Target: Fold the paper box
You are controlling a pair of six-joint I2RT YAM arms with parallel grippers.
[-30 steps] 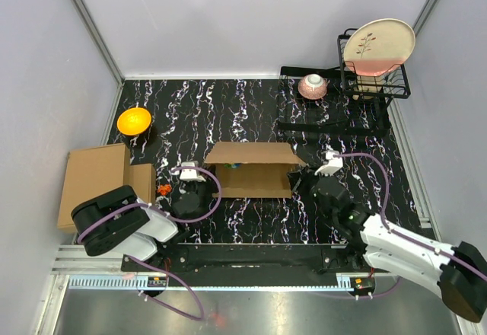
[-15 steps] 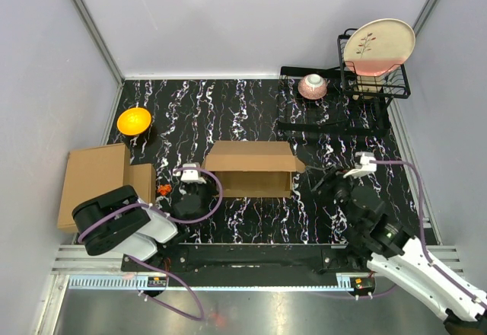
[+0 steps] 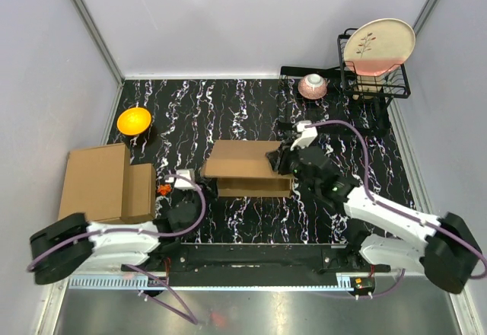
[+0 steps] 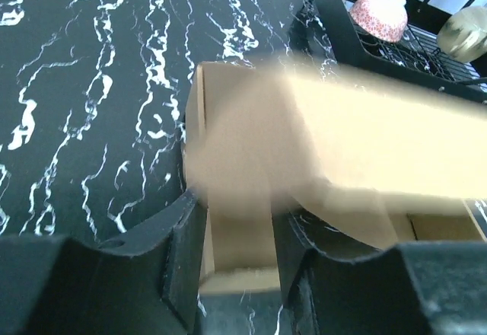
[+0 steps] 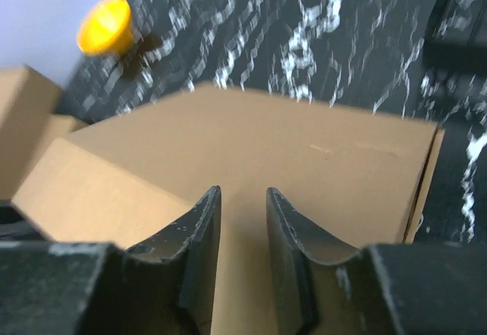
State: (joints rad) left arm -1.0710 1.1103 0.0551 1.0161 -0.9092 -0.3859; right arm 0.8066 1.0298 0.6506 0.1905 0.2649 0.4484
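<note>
Near the middle of the overhead view, on the black, white-veined bench point(image 3: 190, 114), sits the paper box point(image 3: 245, 169). It is a shallow, plain brown shape with its top panel tilted over the body, and its faces are bare cardboard. At its right end the right end effector point(image 5: 242, 195) is over the top panel, its fingers narrowly parted with cardboard showing through the gap, gripping nothing. The left end effector point(image 4: 237, 224) is just short of the box's left end, fingers apart and holding nothing; its wrist view is blurred.

At middle left lies a stack of closed cardboard boxes point(image 3: 97, 183), with an orange bowl point(image 3: 134, 120) above it. At upper right a wire rack point(image 3: 396, 87) holds a cream plate point(image 3: 378, 46) painted with a sprig, and a pink bowl point(image 3: 313, 86) is beside it.
</note>
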